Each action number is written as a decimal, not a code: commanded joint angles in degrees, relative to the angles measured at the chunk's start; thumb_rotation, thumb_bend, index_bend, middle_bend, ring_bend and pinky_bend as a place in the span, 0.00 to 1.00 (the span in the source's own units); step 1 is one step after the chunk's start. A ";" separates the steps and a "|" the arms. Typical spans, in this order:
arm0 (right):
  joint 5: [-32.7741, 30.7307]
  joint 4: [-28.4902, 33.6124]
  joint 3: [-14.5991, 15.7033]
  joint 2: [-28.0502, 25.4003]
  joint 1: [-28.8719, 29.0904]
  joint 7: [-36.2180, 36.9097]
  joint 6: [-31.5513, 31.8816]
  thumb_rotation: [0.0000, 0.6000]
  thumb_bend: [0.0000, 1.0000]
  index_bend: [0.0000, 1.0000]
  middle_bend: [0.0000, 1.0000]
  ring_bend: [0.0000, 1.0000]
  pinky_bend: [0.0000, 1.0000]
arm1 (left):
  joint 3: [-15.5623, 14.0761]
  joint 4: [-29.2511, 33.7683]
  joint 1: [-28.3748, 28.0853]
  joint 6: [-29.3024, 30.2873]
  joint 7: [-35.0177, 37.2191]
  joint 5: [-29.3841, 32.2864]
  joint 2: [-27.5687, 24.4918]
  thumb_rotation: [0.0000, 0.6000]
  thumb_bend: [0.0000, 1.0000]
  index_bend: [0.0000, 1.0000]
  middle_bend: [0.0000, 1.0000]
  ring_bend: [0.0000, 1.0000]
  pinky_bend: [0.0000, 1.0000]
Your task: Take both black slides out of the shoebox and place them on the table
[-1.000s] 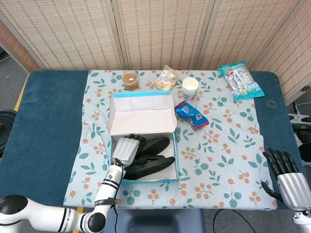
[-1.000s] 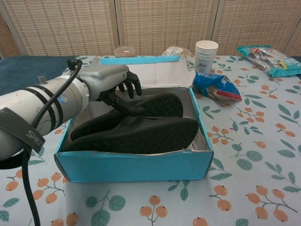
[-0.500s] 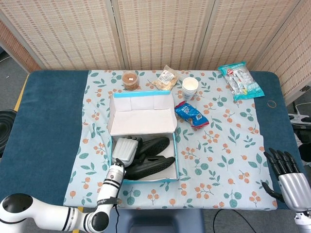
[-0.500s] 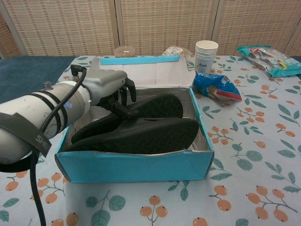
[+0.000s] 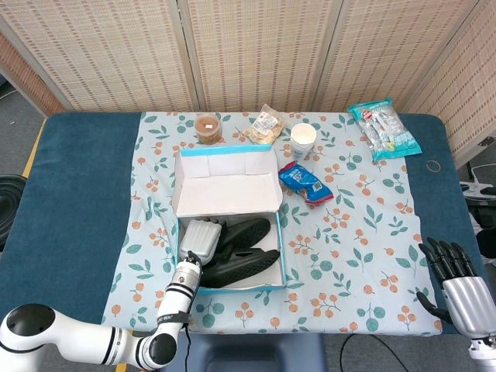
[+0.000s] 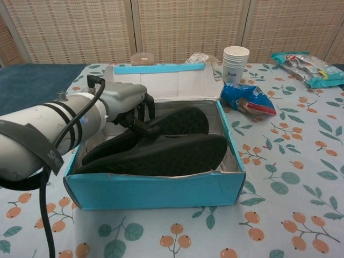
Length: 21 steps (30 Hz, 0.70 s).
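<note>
The blue shoebox (image 5: pixel 280 256) (image 6: pixel 156 189) stands at the front of the table with its white lid (image 5: pixel 225 184) folded back. Two black slides lie in it side by side, the near one (image 5: pixel 242 266) (image 6: pixel 164 155) and the far one (image 5: pixel 248 230) (image 6: pixel 180 120). My left hand (image 5: pixel 203 239) (image 6: pixel 124 101) is down inside the box at its left end. Its fingers (image 6: pixel 146 105) point down behind the far slide's left end and its thumb lies against that slide. Neither slide is lifted. My right hand (image 5: pixel 457 280) hangs open and empty off the table's front right corner.
Right of the box lies a blue snack bag (image 5: pixel 306 182) (image 6: pixel 247 99). Behind it stand a paper cup (image 5: pixel 303 140) (image 6: pixel 235 63), a brown-lidded jar (image 5: pixel 207 127) and a clear packet (image 5: pixel 265 126). A teal bag (image 5: pixel 383 128) sits at the far right.
My left hand has sunk lower into the box; its fingers, spread above the far slide before, now point down around that slide's left end. The slides and right hand have stayed put.
</note>
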State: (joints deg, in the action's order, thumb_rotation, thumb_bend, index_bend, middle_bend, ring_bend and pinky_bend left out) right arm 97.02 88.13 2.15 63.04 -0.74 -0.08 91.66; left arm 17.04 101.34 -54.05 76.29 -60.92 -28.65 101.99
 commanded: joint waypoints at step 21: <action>0.44 0.37 0.39 -0.04 -0.13 -0.83 -0.22 1.00 0.16 0.00 0.00 0.00 0.00 | 4.11 2.30 -7.90 -1.78 -5.13 19.32 -5.81 0.62 0.31 0.32 0.35 0.28 0.50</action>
State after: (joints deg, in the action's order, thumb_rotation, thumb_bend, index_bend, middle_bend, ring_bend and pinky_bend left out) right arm 97.47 88.50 2.54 63.00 -0.87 -0.90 91.44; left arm 21.61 104.31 -61.20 74.39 -65.71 -9.16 96.00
